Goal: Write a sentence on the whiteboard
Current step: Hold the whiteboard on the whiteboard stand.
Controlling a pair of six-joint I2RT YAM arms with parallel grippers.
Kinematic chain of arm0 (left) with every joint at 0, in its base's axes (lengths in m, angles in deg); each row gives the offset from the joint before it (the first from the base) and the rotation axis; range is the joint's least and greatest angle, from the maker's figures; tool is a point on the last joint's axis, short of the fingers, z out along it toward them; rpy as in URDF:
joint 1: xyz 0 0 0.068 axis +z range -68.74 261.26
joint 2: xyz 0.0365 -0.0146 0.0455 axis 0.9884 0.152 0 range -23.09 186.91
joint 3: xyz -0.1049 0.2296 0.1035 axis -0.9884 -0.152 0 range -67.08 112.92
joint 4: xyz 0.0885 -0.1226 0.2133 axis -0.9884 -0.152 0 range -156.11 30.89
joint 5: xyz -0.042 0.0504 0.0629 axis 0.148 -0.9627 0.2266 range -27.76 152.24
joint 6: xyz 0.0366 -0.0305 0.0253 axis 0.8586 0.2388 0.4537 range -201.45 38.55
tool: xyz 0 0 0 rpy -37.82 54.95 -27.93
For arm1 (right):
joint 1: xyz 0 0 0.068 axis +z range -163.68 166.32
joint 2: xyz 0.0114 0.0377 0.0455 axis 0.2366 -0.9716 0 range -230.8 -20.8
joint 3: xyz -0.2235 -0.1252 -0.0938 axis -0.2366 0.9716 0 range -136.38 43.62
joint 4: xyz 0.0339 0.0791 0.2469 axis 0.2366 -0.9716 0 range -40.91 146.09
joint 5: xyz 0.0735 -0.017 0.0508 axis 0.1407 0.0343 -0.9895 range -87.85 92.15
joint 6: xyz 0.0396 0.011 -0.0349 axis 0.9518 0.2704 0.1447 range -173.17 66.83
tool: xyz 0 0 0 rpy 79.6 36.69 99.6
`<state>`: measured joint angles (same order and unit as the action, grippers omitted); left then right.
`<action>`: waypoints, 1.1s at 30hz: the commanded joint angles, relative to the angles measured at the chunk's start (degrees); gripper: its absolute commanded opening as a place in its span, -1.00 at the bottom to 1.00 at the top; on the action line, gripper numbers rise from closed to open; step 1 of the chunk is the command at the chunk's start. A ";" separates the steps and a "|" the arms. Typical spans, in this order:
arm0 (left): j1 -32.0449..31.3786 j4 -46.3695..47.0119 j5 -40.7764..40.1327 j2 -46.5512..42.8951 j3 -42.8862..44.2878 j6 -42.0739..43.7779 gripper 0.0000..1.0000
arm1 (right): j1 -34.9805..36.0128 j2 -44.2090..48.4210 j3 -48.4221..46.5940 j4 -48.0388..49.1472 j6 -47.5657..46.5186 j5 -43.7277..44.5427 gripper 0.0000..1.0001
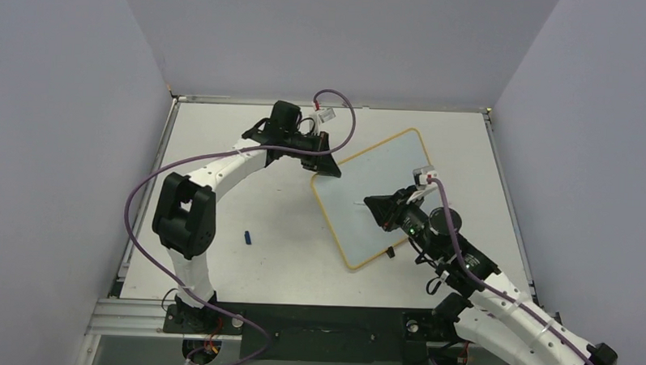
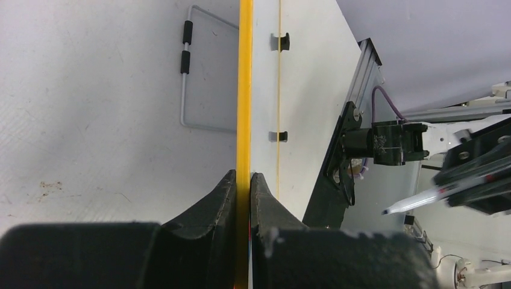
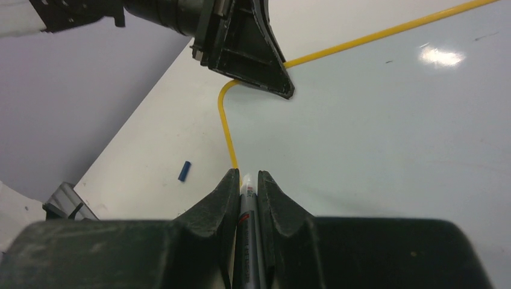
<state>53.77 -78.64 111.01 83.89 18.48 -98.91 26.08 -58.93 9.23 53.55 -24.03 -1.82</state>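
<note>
My left claw is pressed together on the thin yellow-orange frame of the whiteboard, at the board's left-hand rounded corner. From my left wrist I see the yellow edge running straight up between my two black fingertips, with no gap on either side. The board sits turned at an angle on the right half of the worktop, its far corner close to the back edge and its near corner pointing toward the middle of the front edge. I cannot tell whether it lies flat or is lifted at the corner I hold. My right claw hangs over the middle of the board's glossy white face and pinches a marker, its grey barrel squeezed between my fingers with the tip poking out ahead of them. There is small print along the barrel, but it is too fine and too blurred for me to read. The tip points at the board, close to its left edge as my right wrist sees it. I cannot tell whether it touches the surface. A small blue cap lies alone on the worktop left of the board, well apart from it and from both claws.
</note>
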 commanded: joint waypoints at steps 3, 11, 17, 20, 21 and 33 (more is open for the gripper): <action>-1.99 -2.83 -5.85 0.14 4.25 4.22 -1.00 | 9.45 -2.93 8.74 25.31 -5.27 12.46 -1.00; -2.61 -3.13 -6.86 -0.70 3.93 4.31 -1.00 | 10.82 -7.52 16.61 42.35 -7.93 16.43 -1.00; -2.74 -3.24 -7.47 -0.70 4.08 4.45 -1.00 | 10.84 -10.98 15.63 46.39 -10.00 18.11 -1.00; -2.75 -2.99 -7.53 -1.00 4.05 4.24 -1.00 | 10.86 -13.26 14.71 48.03 -9.93 18.55 -1.00; -2.75 -2.91 -7.45 -0.99 4.02 4.21 -1.00 | 10.86 -14.36 14.11 48.32 -9.69 18.69 -1.00; -2.92 -2.57 -7.36 -1.51 3.65 4.17 -1.00 | 10.85 -22.37 9.90 50.68 -9.28 21.82 -1.00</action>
<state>51.96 -80.76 107.86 83.86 20.84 -98.64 36.62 -79.50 22.03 99.99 -33.05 18.44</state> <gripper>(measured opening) 0.055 0.100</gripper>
